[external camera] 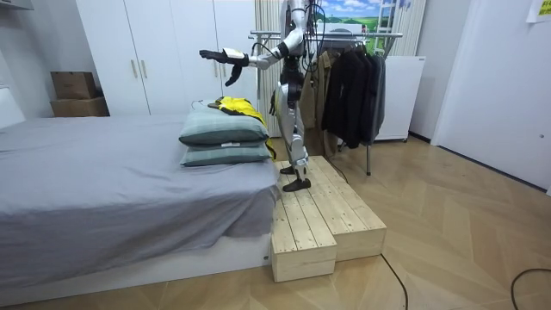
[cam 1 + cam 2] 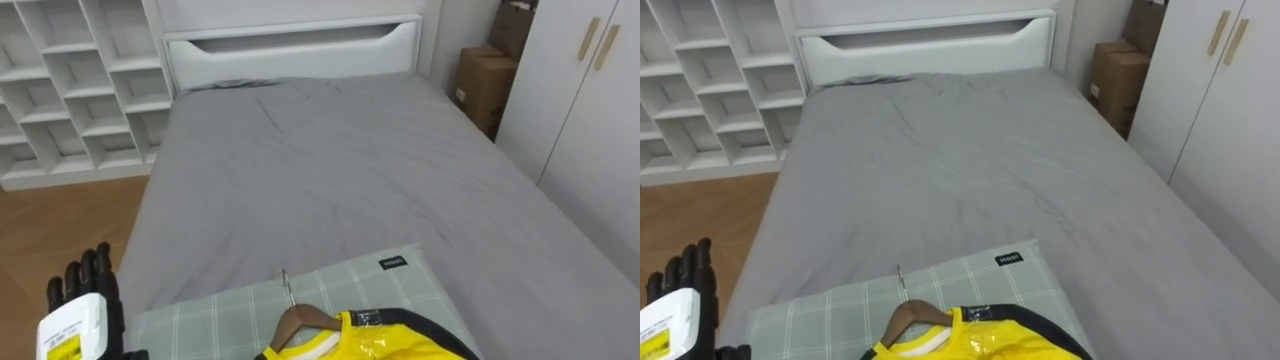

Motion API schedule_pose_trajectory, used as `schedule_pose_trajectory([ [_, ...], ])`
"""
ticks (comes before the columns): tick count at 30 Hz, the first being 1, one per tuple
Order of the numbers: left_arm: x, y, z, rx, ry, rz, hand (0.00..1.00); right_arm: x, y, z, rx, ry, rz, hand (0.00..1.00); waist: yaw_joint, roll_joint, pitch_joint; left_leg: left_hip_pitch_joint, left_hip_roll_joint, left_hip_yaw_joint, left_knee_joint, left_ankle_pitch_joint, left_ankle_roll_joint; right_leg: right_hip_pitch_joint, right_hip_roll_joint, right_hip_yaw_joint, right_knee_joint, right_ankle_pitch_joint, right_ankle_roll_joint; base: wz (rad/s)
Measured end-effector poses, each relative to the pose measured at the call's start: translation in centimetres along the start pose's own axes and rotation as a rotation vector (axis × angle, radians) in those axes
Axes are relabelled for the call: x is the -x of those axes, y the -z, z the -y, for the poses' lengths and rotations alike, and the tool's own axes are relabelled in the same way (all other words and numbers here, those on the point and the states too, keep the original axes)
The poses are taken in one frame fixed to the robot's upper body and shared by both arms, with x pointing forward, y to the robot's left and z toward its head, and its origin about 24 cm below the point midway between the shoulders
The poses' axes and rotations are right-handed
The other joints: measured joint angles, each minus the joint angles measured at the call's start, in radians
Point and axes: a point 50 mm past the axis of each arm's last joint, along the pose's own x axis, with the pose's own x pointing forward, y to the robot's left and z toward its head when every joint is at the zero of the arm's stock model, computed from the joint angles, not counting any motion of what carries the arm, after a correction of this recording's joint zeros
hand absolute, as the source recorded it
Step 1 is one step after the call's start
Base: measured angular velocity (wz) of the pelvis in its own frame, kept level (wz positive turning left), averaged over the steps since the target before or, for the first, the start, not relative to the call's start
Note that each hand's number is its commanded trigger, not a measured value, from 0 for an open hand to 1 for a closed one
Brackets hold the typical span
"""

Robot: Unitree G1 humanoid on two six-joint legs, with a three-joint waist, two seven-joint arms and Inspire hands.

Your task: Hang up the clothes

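A yellow garment [image 2: 390, 345] with dark trim lies on a wooden hanger [image 2: 300, 320] whose metal hook [image 2: 286, 285] points up the bed. Both rest on a green checked pillow [image 2: 230, 310], the upper of two stacked at the foot of the bed [image 1: 224, 129]. My left hand [image 2: 90, 290] is raised at the lower left, left of the pillow, fingers straight and holding nothing. In the room view that arm reaches out over the pillows [image 1: 215, 56]. My right hand [image 1: 234, 73] hangs much lower at my side. I stand on a wooden platform [image 1: 327, 215] at the bed's foot.
The grey bed [image 2: 330, 170] runs ahead to a white headboard [image 2: 290, 45]. White cube shelves [image 2: 70, 80] stand left, a white wardrobe [image 2: 590, 110] and cardboard boxes [image 2: 485, 85] right. Behind me is a clothes rack [image 1: 344, 34] with dark garments [image 1: 353, 86].
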Motion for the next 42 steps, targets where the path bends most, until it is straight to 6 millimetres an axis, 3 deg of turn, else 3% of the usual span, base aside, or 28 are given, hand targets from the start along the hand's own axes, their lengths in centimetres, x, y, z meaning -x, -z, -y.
schedule_pose_trajectory([
  [3, 0.0, -0.4, 0.1, -0.011, 0.018, 0.041, 0.0, 0.1, 0.0, 0.3, 0.016, 0.008, 0.001, 0.0, -0.019, 0.002, 0.0004, 0.001, 0.0, 0.001, -0.002, 0.0, 0.0, -0.001, 0.0, 0.006, 0.0, 0.0, 0.0, -0.01],
  [8, 0.2, -1.0, 0.5, -0.013, 0.053, 0.071, 0.0, 0.2, 0.0, 0.8, 0.031, 0.021, -0.002, 0.0, -0.029, 0.007, 0.0019, 0.001, 0.001, 0.021, -0.006, 0.0, 0.0, -0.014, 0.005, 0.055, 0.0, 0.0, 0.0, -0.17],
  [18, 0.2, -1.2, 0.9, -0.014, 0.107, 0.078, 0.0, 0.3, 0.5, 1.2, 0.036, 0.042, -0.019, 0.0, -0.054, 0.0, 0.0066, 0.012, 0.001, 0.034, -0.015, 0.0, 0.0, -0.015, 0.006, 0.064, 0.001, 0.0, 0.0, -0.04],
  [29, 0.9, -2.2, 3.2, -0.013, 0.235, 0.076, 0.0, 0.3, 0.6, 1.2, 0.032, 0.051, -0.029, 0.0, -0.101, -0.002, 0.007, 0.009, 0.001, 0.03, -0.014, 0.0, 0.0, -0.016, 0.007, 0.072, 0.003, 0.0, 0.0, 0.01],
  [35, 1.0, -2.9, 4.4, -0.001, 0.299, 0.075, 0.0, 0.3, 0.5, 1.3, 0.067, 0.056, -0.035, 0.0, -0.102, -0.002, 0.0064, 0.003, 0.003, 0.045, -0.014, 0.0, 0.0, -0.031, 0.009, 0.091, 0.004, 0.0, 0.0, -0.09],
  [42, 1.9, -1.9, 5.6, -0.023, 0.374, 0.023, 0.0, 0.4, 1.0, 1.5, 0.084, 0.085, -0.069, 0.0, -0.102, -0.004, 0.0071, 0.003, 0.005, 0.047, -0.015, -0.002, -0.003, -0.037, 0.015, 0.106, 0.004, 0.0, 0.0, -0.06],
])
